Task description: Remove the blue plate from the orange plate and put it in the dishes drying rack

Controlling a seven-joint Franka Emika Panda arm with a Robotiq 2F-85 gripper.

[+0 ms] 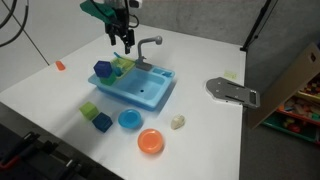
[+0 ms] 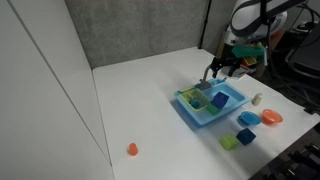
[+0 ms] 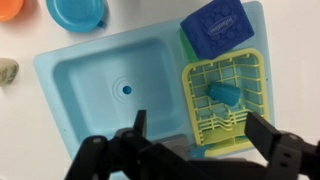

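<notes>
The small teal cup lies on its side in the yellow-green drying rack (image 3: pixel 245 70), which joins the end of the light-blue sink (image 3: pixel 90 85). My gripper (image 3: pixel 198 135) is open and empty, well above the rack's end, with one finger on each side. In both exterior views it hovers over the rack (image 1: pixel 125 42) (image 2: pixel 215 75). The orange plate (image 1: pixel 150 142) (image 2: pixel 272 117) lies bare on the table in front of the sink; only its edge (image 3: pixel 8 8) shows in the wrist view.
A dark blue block (image 3: pixel 215 25) sits at the rack's near end. The light-blue plate (image 1: pixel 130 120), a pale green block (image 1: pixel 90 110), a blue cube (image 1: pixel 102 122) and a beige lump (image 1: pixel 178 122) lie near the sink. The grey tap (image 1: pixel 148 45) stands behind it.
</notes>
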